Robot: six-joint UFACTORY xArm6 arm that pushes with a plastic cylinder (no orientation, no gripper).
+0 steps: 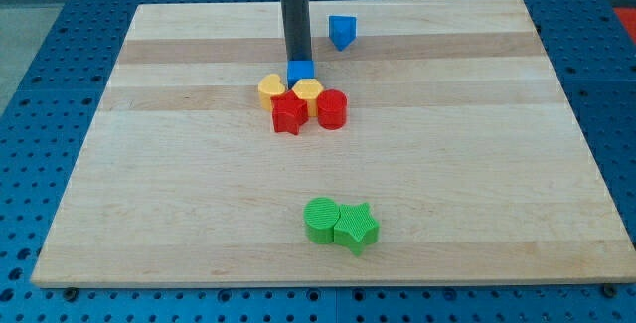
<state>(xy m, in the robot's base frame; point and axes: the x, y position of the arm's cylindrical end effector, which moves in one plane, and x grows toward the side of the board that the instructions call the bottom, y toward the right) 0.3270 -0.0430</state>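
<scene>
Fingers absent: rod only, nothing to open or close. My tip point(297, 61) rested at top edge of blue cube point(301, 71), touching or just short. Just nearer the camera: yellow blocks point(270, 88) point(308, 91), red blocks point(289, 112) point(332, 108), clustered. Second blue block point(342, 31) up-right, apart. Green pair point(340, 224) much nearer the camera on desk point(477, 164).
</scene>
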